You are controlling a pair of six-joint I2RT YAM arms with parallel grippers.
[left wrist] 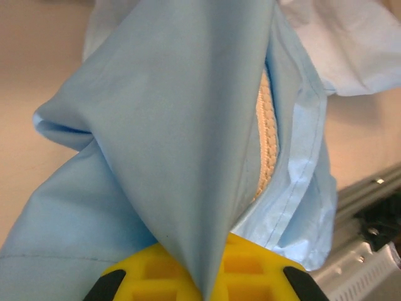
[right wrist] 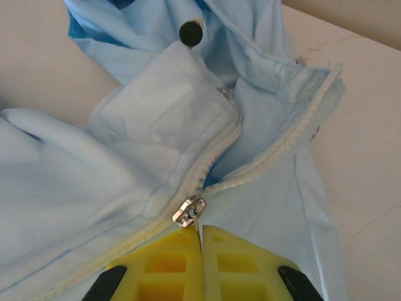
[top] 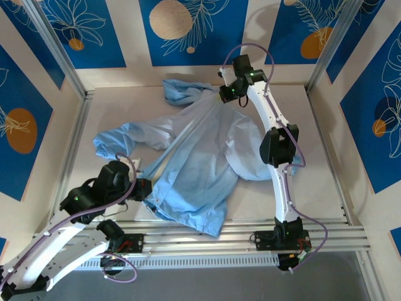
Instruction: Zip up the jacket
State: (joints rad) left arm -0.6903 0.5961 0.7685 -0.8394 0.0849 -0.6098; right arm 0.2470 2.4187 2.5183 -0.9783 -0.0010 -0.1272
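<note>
While the left gripper [left wrist: 203, 276] clamps the lower edge of the thin light-blue fabric jacket [top: 200, 157], the right gripper [right wrist: 202, 241] pinches the small silver zipper slider [right wrist: 189, 210] near the collar, where only a short stretch remains open.

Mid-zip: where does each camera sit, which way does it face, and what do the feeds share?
Top external: above and behind the bases, looking down on the table and the jacket; both arms show, left gripper at the near hem, right gripper at the far end.
Left wrist: on the left arm, looking along its yellow fingers at pinched fabric and zipper tape.
Right wrist: on the right arm, looking past its shut fingers at the zipper slider.
Shared: top and right wrist both show the jacket's far end.
</note>
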